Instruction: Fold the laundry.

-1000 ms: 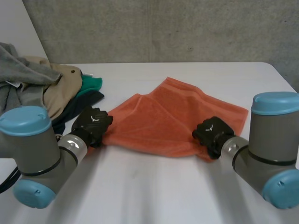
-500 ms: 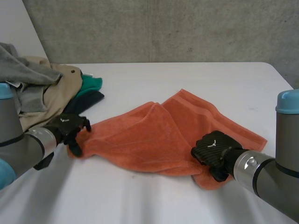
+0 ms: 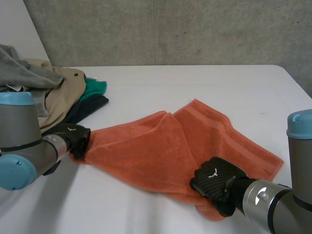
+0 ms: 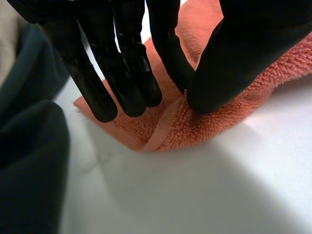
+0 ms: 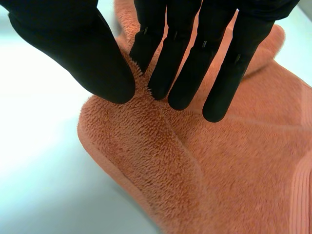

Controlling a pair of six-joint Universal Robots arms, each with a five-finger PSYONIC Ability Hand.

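Lying on the white desk (image 3: 195, 83): an orange towel (image 3: 165, 146), rumpled, stretched slantwise between both hands.
Left hand (image 3: 75, 140): at the towel's corner nearest the clothes; fingers (image 4: 131, 73) and thumb pinch that corner.
Right hand (image 3: 214, 179): on the towel's near edge, by the opposite corner; fingers (image 5: 180, 73) and thumb nip a ridge of terry.
Pile of clothes (image 3: 39, 87): grey, tan, green and dark garments, heaped beside the left hand.

- The white bench (image 3: 195, 83) spreads across the whole width of the head view, its top smooth and matte.
- A grey concrete wall (image 3: 170, 29) stands right behind the bench's far edge, mottled and faintly streaked.
- A plain white panel (image 3: 14, 24) leans across the far left corner, in front of that wall.
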